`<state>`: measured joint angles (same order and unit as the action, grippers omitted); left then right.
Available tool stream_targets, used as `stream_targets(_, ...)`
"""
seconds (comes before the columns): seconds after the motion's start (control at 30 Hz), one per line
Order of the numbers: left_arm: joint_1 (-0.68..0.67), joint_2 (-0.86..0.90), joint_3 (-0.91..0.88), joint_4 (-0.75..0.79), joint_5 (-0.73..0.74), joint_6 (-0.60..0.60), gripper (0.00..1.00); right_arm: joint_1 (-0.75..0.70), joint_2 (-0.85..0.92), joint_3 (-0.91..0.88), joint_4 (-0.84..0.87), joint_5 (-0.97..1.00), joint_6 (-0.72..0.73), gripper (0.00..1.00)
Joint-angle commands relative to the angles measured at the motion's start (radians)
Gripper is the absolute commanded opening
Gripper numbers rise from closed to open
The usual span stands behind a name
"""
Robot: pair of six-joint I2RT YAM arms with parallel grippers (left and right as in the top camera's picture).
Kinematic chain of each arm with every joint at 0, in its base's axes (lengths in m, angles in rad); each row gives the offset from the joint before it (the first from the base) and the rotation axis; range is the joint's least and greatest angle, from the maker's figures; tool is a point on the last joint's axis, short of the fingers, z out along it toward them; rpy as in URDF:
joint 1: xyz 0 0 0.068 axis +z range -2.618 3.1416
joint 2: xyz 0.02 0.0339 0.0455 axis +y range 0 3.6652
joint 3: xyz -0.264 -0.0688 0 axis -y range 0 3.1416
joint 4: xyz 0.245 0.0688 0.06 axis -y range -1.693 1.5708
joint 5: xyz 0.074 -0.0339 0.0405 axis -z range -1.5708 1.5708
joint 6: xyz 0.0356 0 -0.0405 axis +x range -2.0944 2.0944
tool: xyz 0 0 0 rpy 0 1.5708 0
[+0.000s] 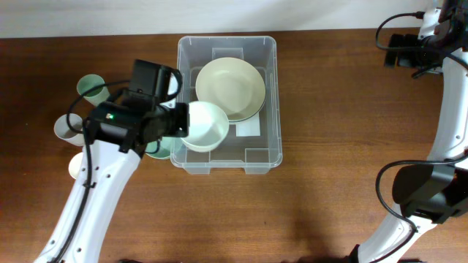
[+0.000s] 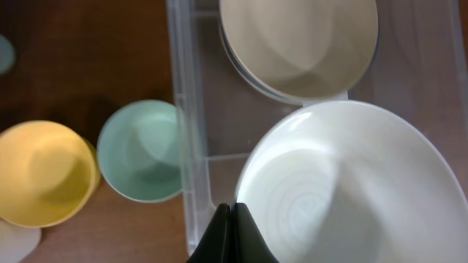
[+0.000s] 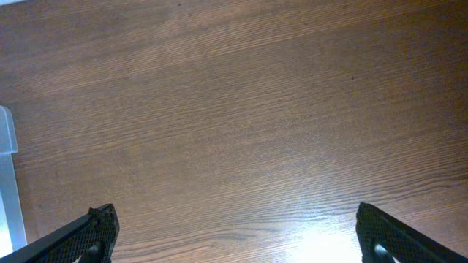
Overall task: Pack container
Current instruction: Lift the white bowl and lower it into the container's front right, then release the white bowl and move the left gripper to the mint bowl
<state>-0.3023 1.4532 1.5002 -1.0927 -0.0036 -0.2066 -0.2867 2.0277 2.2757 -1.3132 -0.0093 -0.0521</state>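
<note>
Left end effector (image 2: 231,215) is pinching shut on the rim of a bowl (image 2: 344,190), arm reaching inward; right end effector (image 3: 234,213) is hanging wide open, pointing down.

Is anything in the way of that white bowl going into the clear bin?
Mostly not: the white bowl, pinched at its rim by the left tool, hangs over bare floor of the container. Only the cream bowl inside lies close, its edge seemingly under the white bowl's.

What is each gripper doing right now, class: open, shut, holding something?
Left gripper: shut on the white bowl at its rim.
Right gripper: open, holding nothing.
</note>
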Motion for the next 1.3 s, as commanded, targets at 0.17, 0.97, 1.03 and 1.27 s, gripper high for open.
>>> stream_targets(0.17,-0.056,0.105,-0.064,0.038,0.019,-0.013,0.0,-0.002,-0.02,0.008,0.0,-0.006,0.009,0.99)
stream_targets(0.97,-0.239,0.368,-0.064,0.278,0.016,-0.008,0.01,-0.002,-0.02,0.008,0.0,-0.006,0.009,0.99)
stream_targets(1.03,-0.239,0.394,-0.064,0.309,0.016,-0.008,0.0,-0.002,-0.02,0.008,0.0,-0.006,0.008,0.99)
stream_targets(1.27,-0.239,0.413,-0.064,0.364,0.016,-0.008,0.0,-0.002,-0.02,0.008,0.0,-0.005,0.008,0.99)
